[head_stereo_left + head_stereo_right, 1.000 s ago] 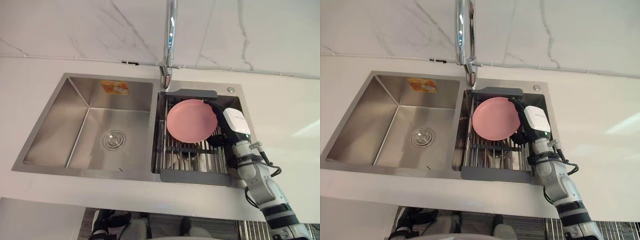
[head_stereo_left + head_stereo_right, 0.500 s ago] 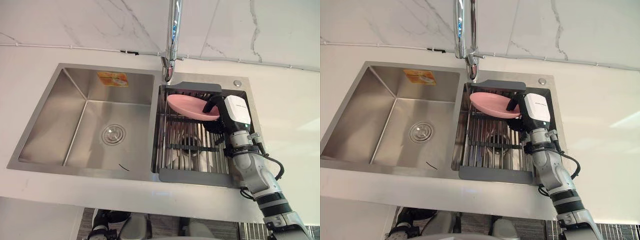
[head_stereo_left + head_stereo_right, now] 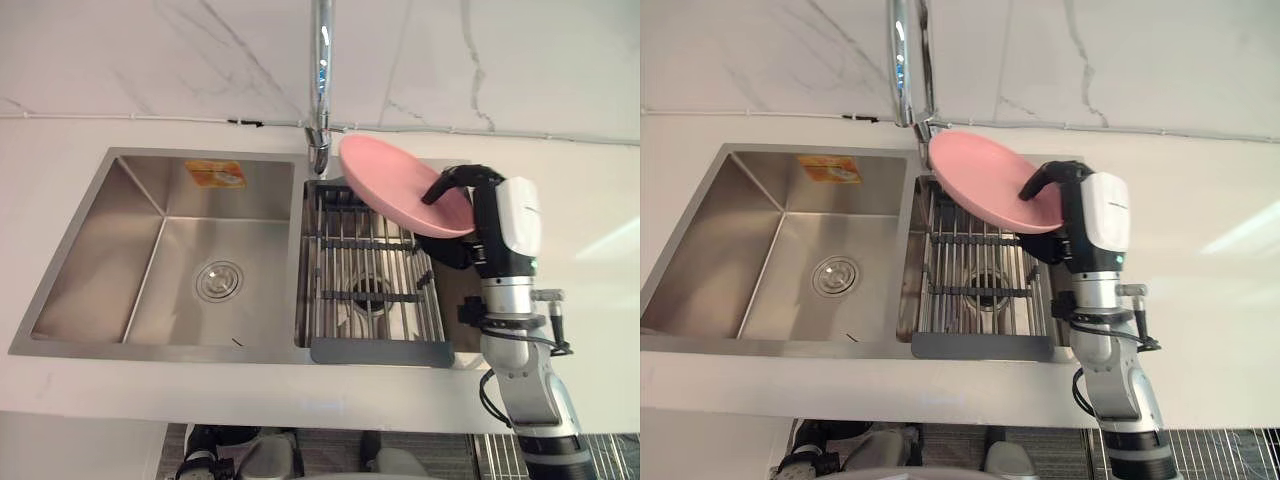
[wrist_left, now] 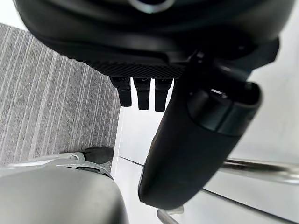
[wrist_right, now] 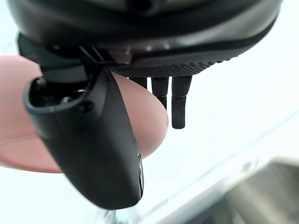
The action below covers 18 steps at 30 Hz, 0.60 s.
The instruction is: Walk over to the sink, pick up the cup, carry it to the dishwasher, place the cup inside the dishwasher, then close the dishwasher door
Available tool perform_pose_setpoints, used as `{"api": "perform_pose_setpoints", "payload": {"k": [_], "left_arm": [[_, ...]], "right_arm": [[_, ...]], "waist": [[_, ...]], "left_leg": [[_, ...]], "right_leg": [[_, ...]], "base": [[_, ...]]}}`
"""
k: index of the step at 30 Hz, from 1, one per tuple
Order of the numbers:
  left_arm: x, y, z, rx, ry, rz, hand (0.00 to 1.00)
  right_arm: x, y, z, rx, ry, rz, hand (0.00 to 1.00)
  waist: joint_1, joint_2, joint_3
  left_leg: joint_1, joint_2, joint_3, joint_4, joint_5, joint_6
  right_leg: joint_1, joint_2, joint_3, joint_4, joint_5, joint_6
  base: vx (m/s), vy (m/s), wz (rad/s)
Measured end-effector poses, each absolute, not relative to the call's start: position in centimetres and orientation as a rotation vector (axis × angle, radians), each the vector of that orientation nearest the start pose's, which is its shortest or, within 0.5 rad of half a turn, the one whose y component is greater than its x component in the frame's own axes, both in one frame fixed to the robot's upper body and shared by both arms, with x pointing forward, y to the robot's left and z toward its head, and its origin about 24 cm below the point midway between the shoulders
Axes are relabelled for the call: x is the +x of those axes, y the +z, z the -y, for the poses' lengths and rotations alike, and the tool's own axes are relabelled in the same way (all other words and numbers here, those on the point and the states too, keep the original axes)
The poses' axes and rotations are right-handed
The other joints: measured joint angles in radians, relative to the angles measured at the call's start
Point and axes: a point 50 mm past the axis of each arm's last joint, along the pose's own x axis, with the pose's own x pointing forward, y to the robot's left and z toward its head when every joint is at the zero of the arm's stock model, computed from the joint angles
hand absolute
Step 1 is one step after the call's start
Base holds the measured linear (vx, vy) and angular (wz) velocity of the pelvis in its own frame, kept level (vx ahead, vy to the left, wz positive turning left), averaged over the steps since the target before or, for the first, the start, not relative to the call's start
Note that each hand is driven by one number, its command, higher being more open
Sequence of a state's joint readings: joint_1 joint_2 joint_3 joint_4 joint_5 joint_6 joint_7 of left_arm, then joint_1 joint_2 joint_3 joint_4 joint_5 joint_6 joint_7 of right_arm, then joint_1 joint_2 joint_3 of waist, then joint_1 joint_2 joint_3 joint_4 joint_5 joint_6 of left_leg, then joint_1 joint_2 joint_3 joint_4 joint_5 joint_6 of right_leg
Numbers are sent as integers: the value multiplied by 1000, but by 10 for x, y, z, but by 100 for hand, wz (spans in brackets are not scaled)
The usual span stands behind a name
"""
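Note:
A pink plate (image 3: 398, 192) is held in the air above the back of the wire drying rack (image 3: 368, 272), which sits in the sink's right basin. No cup can be seen. My right hand (image 3: 487, 222) is shut on the plate's right edge, thumb over the rim and fingers beneath it. The right wrist view shows the same hold: the thumb (image 5: 93, 140) lies across the pink plate (image 5: 152, 119). The plate tilts, with its far edge close to the faucet (image 3: 320, 85). My left hand (image 4: 140, 46) hangs low over grey flooring with its fingers straight and nothing in them.
The steel sink's left basin (image 3: 150, 255) holds just its drain. White counter surrounds the sink, with a marble wall behind it. A grey rack frame (image 3: 380, 352) lines the sink's front edge. Wire grid (image 3: 610, 455) shows below the counter at the lower right.
The right hand has lifted the pink plate out of the drying rack, up and towards the faucet. The plate went from nearly flat to steeply tilted. The camera also shifted.

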<state>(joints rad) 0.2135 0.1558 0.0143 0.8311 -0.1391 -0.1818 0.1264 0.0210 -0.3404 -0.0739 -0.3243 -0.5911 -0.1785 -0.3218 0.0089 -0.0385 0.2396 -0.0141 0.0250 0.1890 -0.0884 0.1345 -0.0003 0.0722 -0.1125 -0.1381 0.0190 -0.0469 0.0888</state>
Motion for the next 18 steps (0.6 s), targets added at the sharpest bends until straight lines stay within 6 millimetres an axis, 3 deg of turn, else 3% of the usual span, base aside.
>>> {"api": "perform_pose_setpoints", "payload": {"k": [5, 8, 9, 11, 13, 15, 16, 17, 18], "left_arm": [[100, -136, -225, 76, 315, -846, 90], [101, -136, -227, 79, 324, -845, 90], [97, -137, -227, 75, 342, -857, 90], [90, -140, -226, 32, 397, -872, 90], [90, -140, -228, 24, 412, -871, 90], [87, -141, -232, 3, 465, -887, 90], [85, -141, -238, 5, 486, -890, 90], [82, -140, -244, 3, 503, -889, 90], [77, -141, -244, -21, 524, -902, 90]], "right_arm": [[214, 148, 221, -853, -447, 590, 30], [212, 154, 226, -845, -506, 619, 30], [212, 154, 226, -848, -507, 624, 30], [205, 155, 235, -868, -561, 617, 30], [195, 151, 248, -882, -637, 572, 30], [190, 145, 258, -909, -710, 498, 30], [190, 142, 258, -902, -719, 484, 30], [191, 136, 258, -896, -725, 453, 30], [193, 128, 261, -905, -726, 404, 30]], "waist": [[-22, -9, -6], [-24, -12, -4], [-22, -9, -4], [-28, 6, -3], [-33, -2, -1], [-47, -6, 2], [-52, -15, 8], [-50, -26, 17], [-50, -24, 17]], "left_leg": [[-24, 8, 6, 31, -3, 2], [-109, 33, -13, 220, -94, -6], [-136, 40, -87, 319, -155, -25], [-181, 43, -146, 426, -244, -40], [-190, 34, -127, 438, -249, -38], [-209, 28, -69, 455, -265, -18], [-213, 30, -45, 453, -266, -18], [-213, 39, 13, 441, -266, -18], [-208, 57, 60, 412, -265, -15]], "right_leg": [[-13, 5, 6, 2, 16, -2], [-46, 10, 41, 34, 18, -3], [-55, 19, 70, 49, 16, -3], [-94, 38, 130, 82, -1, 0], [-121, 26, 166, 89, -9, 1], [-175, 26, 265, 88, -3, 3], [-194, 29, 284, 86, 2, -5], [-223, 28, 295, 67, 8, -32], [-237, 19, 258, 31, -3, -89]], "base": [[-19, 11, -4], [-30, 10, -31], [-33, 7, -64], [-83, 86, -82], [-94, 163, -65], [-91, 215, -103], [-116, 222, -139], [-157, 198, -156], [-176, 168, -160]]}}
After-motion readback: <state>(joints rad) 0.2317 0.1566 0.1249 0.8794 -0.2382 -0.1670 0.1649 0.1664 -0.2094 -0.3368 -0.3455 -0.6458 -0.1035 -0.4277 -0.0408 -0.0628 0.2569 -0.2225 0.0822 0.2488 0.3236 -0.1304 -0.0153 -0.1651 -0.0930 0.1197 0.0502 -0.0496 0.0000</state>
